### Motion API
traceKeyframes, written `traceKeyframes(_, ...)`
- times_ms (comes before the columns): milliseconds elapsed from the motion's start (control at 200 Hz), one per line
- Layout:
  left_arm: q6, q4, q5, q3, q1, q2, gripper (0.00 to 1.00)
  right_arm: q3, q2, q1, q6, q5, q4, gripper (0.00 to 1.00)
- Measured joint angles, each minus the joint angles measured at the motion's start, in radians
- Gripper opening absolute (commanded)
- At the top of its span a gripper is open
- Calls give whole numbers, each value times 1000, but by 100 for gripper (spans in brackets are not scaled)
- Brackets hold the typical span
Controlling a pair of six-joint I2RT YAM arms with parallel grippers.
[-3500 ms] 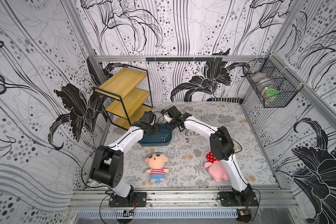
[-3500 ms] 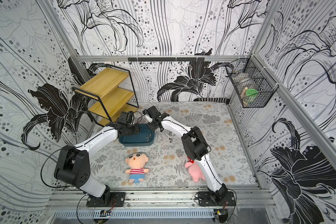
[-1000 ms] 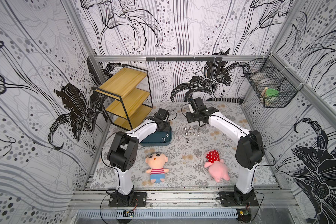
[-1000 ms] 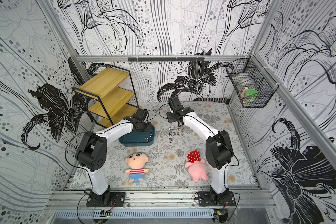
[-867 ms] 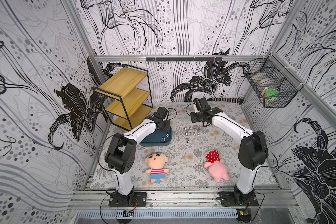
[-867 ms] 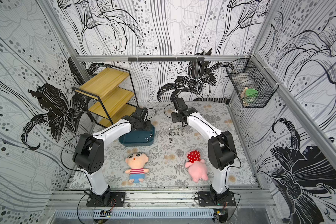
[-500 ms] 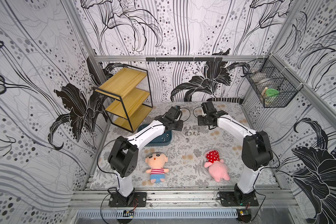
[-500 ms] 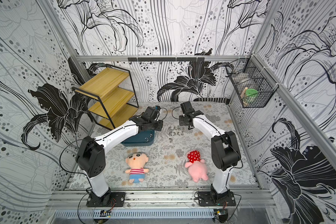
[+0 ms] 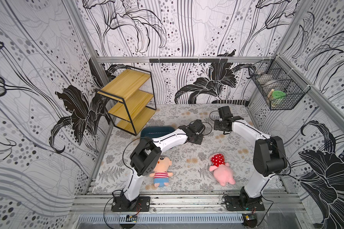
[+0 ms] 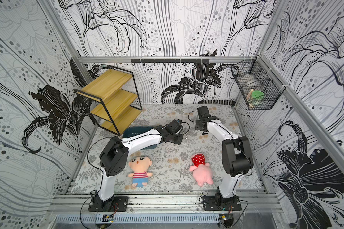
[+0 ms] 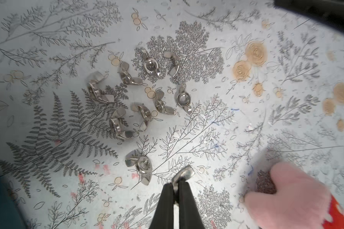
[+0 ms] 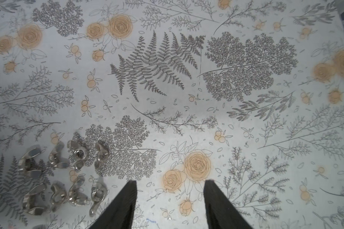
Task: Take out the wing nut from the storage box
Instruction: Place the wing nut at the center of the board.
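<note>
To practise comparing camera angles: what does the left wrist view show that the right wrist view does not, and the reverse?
Only left wrist: the left gripper shut on a wing nut, and the pink plush. Only right wrist: the open right gripper. Both: the cluster of loose wing nuts on the floral mat.

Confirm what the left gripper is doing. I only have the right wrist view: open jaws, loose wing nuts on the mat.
Observer: The left gripper is shut on a wing nut, over the mat.
Operator: Is it outside the storage box?
Observer: Yes. In both top views the storage box sits by the wooden shelf. The left arm stretches across it, and the gripper is beyond its rim.
Operator: Anything close to that nut?
Observer: The pink plush lies near it in the left wrist view.
</note>
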Motion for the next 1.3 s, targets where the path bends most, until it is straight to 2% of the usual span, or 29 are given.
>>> traceKeyframes(356, -41, -25, -93, 64, -9, 90, 9, -8, -17, 0, 0, -11, 24, 59)
traceKeyframes(1072, -53, -28, -104, 79, -8, 170, 12, -8, -16, 0, 0, -29, 25, 60)
traceKeyframes(1302, -54, -30, -103, 85, -8, 174, 21, -8, -16, 0, 0, -36, 25, 60)
